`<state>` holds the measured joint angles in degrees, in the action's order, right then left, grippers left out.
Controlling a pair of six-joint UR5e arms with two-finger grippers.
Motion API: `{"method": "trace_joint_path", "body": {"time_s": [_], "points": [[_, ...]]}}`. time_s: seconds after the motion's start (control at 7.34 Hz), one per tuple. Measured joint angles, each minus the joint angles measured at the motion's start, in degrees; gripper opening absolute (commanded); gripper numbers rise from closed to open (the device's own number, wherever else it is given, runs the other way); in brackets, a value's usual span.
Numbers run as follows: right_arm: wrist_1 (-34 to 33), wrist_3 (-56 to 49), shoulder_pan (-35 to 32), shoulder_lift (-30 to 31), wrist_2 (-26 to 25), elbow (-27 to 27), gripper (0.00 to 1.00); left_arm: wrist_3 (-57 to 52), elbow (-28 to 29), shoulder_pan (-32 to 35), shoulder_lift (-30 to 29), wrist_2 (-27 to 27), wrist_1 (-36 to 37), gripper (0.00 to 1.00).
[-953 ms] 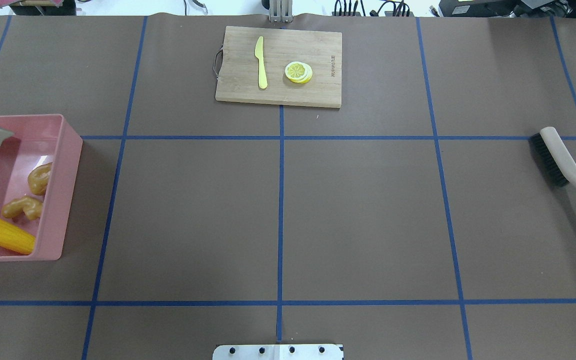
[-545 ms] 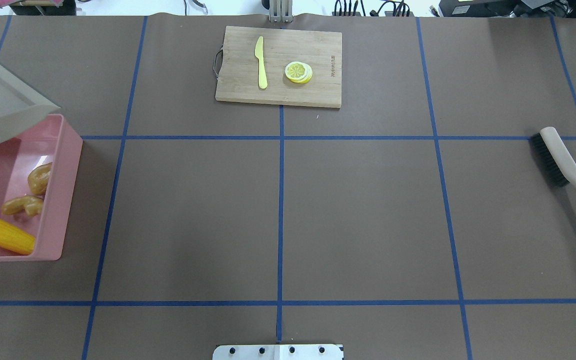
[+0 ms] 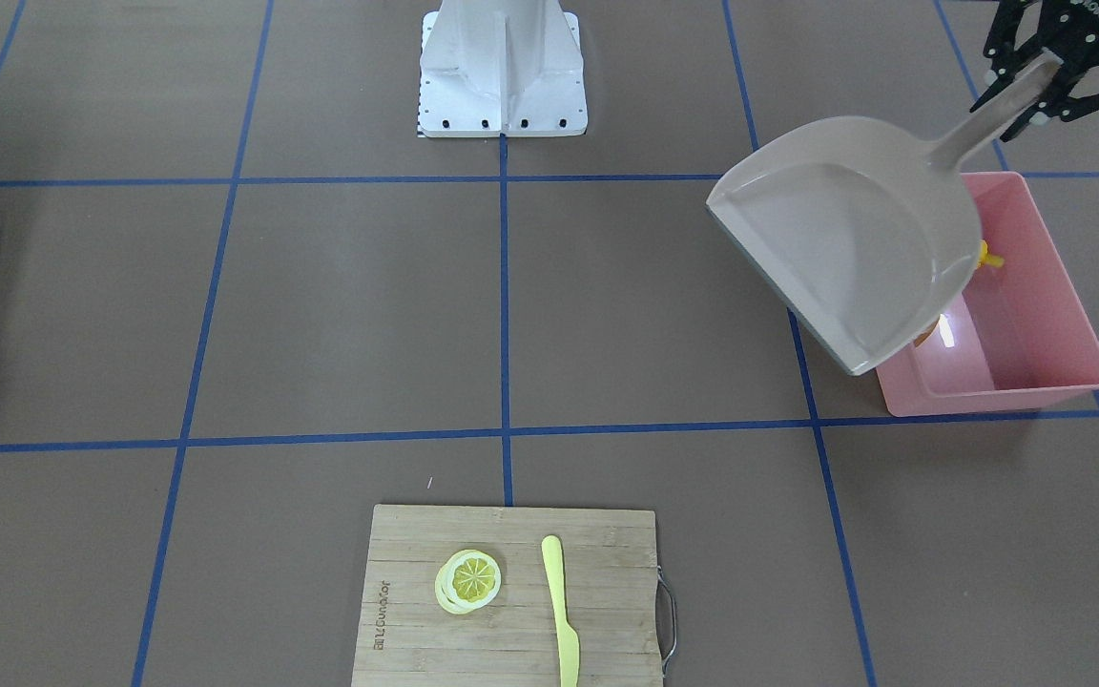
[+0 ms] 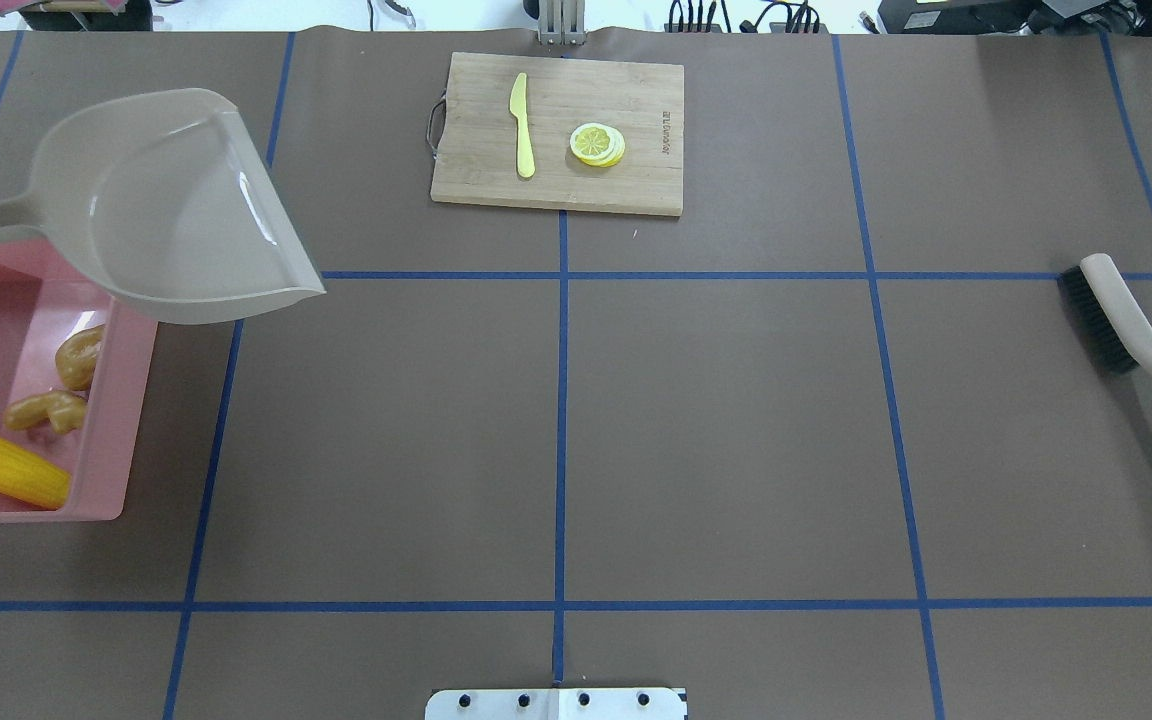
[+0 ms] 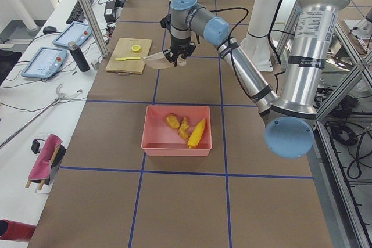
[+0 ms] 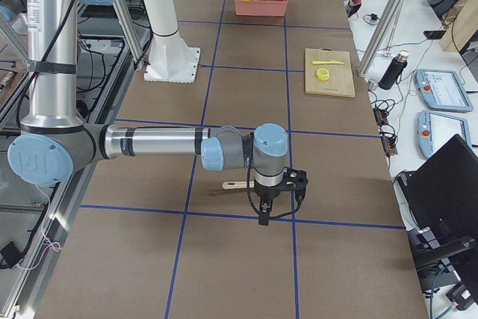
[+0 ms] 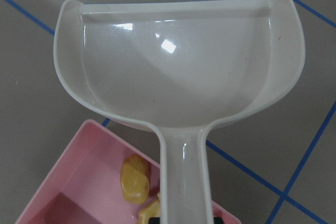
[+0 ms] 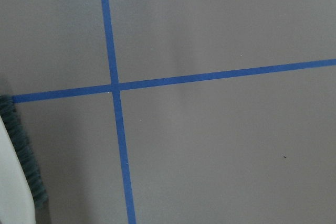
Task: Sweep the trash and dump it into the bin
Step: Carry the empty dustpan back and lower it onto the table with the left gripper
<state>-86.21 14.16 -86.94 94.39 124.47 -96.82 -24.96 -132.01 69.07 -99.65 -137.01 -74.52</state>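
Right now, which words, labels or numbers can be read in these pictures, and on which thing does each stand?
"ROBOTIQ", probably: white letters, upside down, partly cut off, on the black left gripper holding the beige plastic dustpan.
Engraved mark on the rectangular wooden cutting board: too small to read.
Nothing else is legible.

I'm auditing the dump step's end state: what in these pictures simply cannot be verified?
- Front-facing view: the dustpan covers most of the bin; only a tip of the corn shows.
- Overhead view: the left gripper is cut off by the left edge, and the brush handle by the right edge.
- Right gripper: small, shown only in the right side view; open or shut, cannot tell.
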Motion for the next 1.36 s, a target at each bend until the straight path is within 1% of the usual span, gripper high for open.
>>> {"method": "trace_joint_path", "body": {"time_s": [0.41,0.54,0.82,1.09,1.36], "points": [[-0.06,-3.91,-1.41,1.81,3.59,-1.65,1.0,-0.43,5.07,-11.31,-2.23,7.55,-13.23,0.0],[0.12,-5.63,-1.62,2.57,3.8,-1.79,1.0,-0.68,6.54,-14.66,-3.15,9.57,-16.11,0.0],[0.22,-6.72,-1.72,3.16,3.4,-1.55,1.0,-0.86,7.97,-21.17,-3.6,11.16,-19.96,0.0],[0.16,-6.85,-1.74,3.48,3.3,-1.41,1.0,-0.84,10.5,-27.11,-3.54,13.73,-26.46,0.0],[0.24,-6.86,-1.75,3.58,3.32,-1.45,1.0,-0.67,12.06,-31.73,-1.68,16.66,-30.89,0.0]]}}
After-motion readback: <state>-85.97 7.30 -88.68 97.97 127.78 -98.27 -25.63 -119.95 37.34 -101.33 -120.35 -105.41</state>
